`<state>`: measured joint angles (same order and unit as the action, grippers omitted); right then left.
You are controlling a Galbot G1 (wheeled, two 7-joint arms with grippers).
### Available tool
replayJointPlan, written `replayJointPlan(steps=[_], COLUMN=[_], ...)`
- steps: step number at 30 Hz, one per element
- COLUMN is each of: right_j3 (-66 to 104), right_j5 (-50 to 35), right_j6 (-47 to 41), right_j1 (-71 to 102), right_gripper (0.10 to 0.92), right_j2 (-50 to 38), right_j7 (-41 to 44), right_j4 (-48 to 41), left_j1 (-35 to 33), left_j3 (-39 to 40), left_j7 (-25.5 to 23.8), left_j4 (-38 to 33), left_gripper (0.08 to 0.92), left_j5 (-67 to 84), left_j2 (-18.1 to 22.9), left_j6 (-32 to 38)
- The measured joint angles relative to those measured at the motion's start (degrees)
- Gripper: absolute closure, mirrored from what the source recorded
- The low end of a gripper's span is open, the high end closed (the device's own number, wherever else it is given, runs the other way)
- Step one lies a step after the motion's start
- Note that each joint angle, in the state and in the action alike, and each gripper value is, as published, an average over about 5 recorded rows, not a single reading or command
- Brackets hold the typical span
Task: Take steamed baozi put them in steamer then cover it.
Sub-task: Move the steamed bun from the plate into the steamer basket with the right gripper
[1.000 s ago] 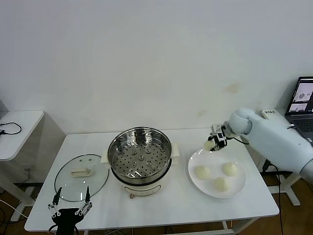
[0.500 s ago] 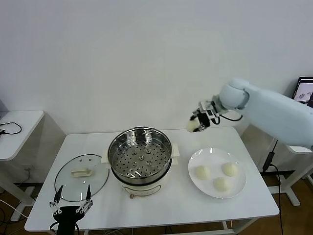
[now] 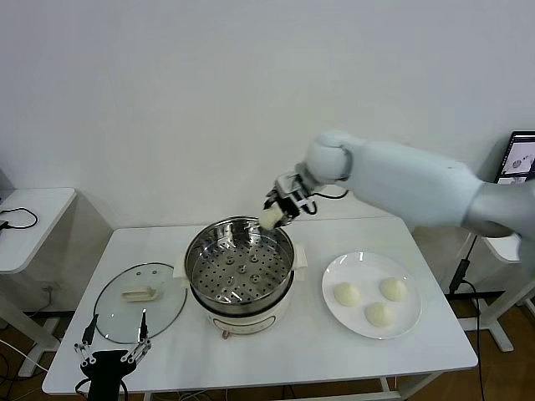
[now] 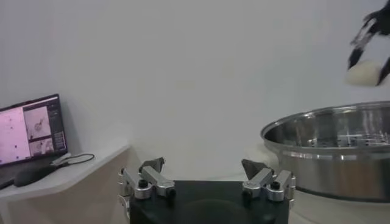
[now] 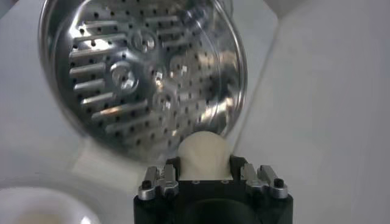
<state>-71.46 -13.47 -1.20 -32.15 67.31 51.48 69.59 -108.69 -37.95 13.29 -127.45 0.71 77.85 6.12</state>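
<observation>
Head view shows the right gripper (image 3: 273, 216) now over the far rim of the steamer (image 3: 239, 269), where a second ago it was out by the white plate (image 3: 371, 294) at the right of the table (image 3: 301, 351). It has swung across in an arc, rising off the plate and travelling toward the robot's left, and it carries one bun (image 3: 269, 219) pinched between its closed fingers. In the right wrist view that bun (image 5: 203, 155) sits snug between the fingers (image 5: 159, 178), with the perforated tray (image 5: 140, 67) of the steamer lying below and ahead, still bare of any food. Three buns (image 3: 347, 293) remain on the plate, so this looks like the first of four transfers, and the carry is nearly over: what seems to be left is a short move inward over the tray, a descent and a release. The left gripper (image 3: 111, 351) waits raised above the near left edge of the table with its fingers spread wide and nothing in them, just in front of the glass lid (image 3: 140, 302), which lies flat beside the steamer. The left wrist view shows that spread pair (image 4: 206, 182) with nothing between, and the pot's side farther off. Covering is still some way ahead.
</observation>
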Motion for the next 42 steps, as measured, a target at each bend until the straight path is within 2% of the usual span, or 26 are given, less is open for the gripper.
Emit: replayJointPlan(steps=[14,28,31,38,42], right_j3=[-3.5,-3.9,-4.1,-3.8,-3.9], right_j5=[12.6,24.0,25.3,27.0,25.2], right_j6=[14.5,24.8,26.2,28.4,28.0], right_j1=[4.1,7.3,7.5,7.3,5.8], right_gripper=[0.507,0.493,0.439,0.245,0.206], right_j2=[10.9,16.4,16.9,16.9,16.0], right_j7=[-3.6,-6.4,-6.8,-7.6,-6.9], right_j4=[-8.8,-16.1,-16.9,-17.7,-16.5], left_j1=[0.6,0.7,0.6,0.5,0.6], left_j3=[-0.4,-0.6,-0.6,-0.6,-0.6], left_j7=[-0.2,-0.2,-0.3,-0.4,-0.5], left_j4=[-0.4,-0.7,-0.9,-0.9,-1.1], left_gripper=[0.177,0.177,0.177,0.177,0.177], left_j5=[0.1,0.2,0.2,0.2,0.2], left_j2=[0.3,0.3,0.3,0.4,0.4], left_j6=[0.0,0.1,0.1,0.1,0.1])
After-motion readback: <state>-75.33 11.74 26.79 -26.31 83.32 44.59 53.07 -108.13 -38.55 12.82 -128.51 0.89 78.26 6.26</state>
